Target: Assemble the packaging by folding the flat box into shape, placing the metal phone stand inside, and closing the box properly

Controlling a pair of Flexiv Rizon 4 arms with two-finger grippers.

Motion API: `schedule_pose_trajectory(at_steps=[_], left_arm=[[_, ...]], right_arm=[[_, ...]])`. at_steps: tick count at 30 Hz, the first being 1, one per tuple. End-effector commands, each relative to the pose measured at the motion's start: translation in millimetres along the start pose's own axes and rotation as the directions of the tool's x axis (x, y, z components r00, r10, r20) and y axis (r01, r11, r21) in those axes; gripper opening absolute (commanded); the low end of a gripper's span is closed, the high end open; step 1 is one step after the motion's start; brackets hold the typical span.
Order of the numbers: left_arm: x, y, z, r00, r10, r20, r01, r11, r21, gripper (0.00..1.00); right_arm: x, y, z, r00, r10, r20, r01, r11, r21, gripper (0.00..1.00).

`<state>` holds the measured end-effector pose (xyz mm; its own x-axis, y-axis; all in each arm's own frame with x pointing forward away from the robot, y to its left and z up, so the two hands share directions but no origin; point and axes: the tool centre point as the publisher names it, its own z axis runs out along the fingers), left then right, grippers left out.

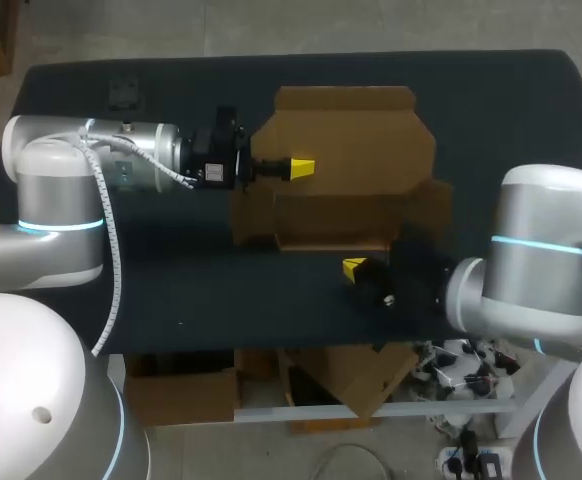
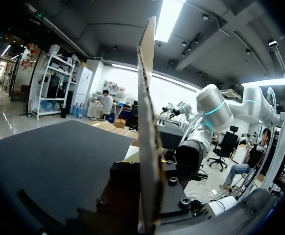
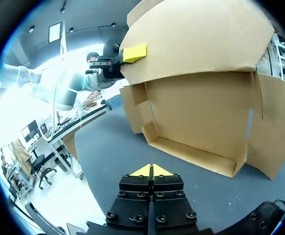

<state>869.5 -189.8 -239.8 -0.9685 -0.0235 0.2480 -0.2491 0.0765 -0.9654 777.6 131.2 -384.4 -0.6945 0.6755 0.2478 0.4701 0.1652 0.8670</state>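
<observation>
the cardboard box lies in the middle of the black table, only half folded. its bottom part stands already as a shallow tray with low walls, open to the top. a big flap rises from the far side of this tray, and smaller side flaps stand out at both ends.

the left arm comes in from the left side, and the left fingers are closed on the big flap near its left edge. in the left wrist view the cardboard stands edge-on and goes up from between these fingers. in the right wrist view one yellow tip presses on the inner face of the flap, high above the tray.

the right arm comes in from the right side. the right fingers are closed, the two yellow tips touch each other and nothing is between them. they are low over the table, just in front of the near wall of the tray, and they do not touch the box.

a small dark thing lies near the far left corner of the table; i cannot tell what it is.
</observation>
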Motion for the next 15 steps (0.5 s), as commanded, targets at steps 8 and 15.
schedule_pose_trajectory(at_steps=[8,15], left_arm=[[-1.5,4.3,0,1.000,0.000,-0.002,0.000,1.000,-0.001,0.00],[-1.5,4.3,0,1.000,0.000,-0.002,0.000,1.000,-0.001,0.00]], right_arm=[[-6,-10,-87,0.999,-0.021,-0.027,0.020,0.999,-0.040,0.00],[-15,-16,-110,0.999,-0.039,-0.027,0.038,0.999,-0.018,0.00]])
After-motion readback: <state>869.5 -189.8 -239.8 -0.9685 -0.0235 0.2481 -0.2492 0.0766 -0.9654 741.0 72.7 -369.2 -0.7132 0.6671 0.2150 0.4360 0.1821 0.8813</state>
